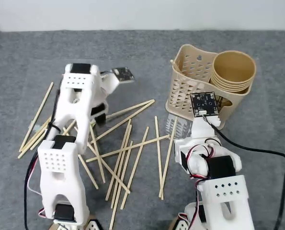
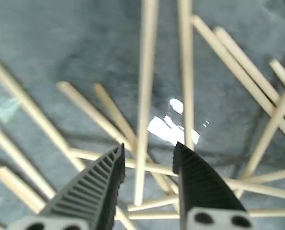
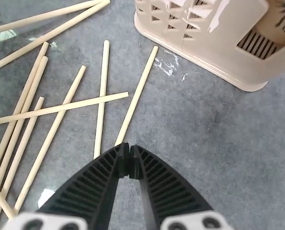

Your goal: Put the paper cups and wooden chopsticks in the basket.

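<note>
The paper cups [image 1: 233, 72] already sit stacked in the basket [image 1: 190, 93] at the upper right of the high view, so what is left is the wooden chopsticks [image 1: 125, 143] — scattered over the table [image 1: 267, 134] at centre and left. The left gripper [image 2: 149, 146] is spread around 1 chopstick [image 2: 147, 72], not visibly touching it. The right gripper [image 3: 129, 147] is pressed together and empty, just below the basket.

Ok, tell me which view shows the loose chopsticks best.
High view: the whole scatter of chopsticks lies across the table. The left wrist view has a few at its open pincer; the right wrist view has several beside the basket.
</note>
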Motion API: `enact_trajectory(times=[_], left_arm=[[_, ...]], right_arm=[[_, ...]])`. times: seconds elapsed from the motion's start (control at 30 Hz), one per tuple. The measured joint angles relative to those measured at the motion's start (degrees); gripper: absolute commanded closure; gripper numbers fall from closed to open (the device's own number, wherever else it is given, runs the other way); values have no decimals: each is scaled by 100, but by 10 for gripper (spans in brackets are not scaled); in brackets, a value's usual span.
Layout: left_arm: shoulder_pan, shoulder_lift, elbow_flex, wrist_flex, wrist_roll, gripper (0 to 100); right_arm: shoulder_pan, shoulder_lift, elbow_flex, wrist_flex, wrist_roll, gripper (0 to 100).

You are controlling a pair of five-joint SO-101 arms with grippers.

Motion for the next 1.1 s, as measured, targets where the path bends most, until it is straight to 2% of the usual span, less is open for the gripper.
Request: enact_trajectory(times=[0.27,0.5,0.7,1.1], left_arm=[[18,475,-97,-79,18,833],[-35,1116,-791,-70,18,991],[-9,1152,-1266,255,79,987],[-18,-167,-1116,299,686,988]], right_arm=[[0,0,0,0,0,990],[0,0,0,0,0,990],[0,0,0,0,0,990],[0,0,0,0,0,990]])
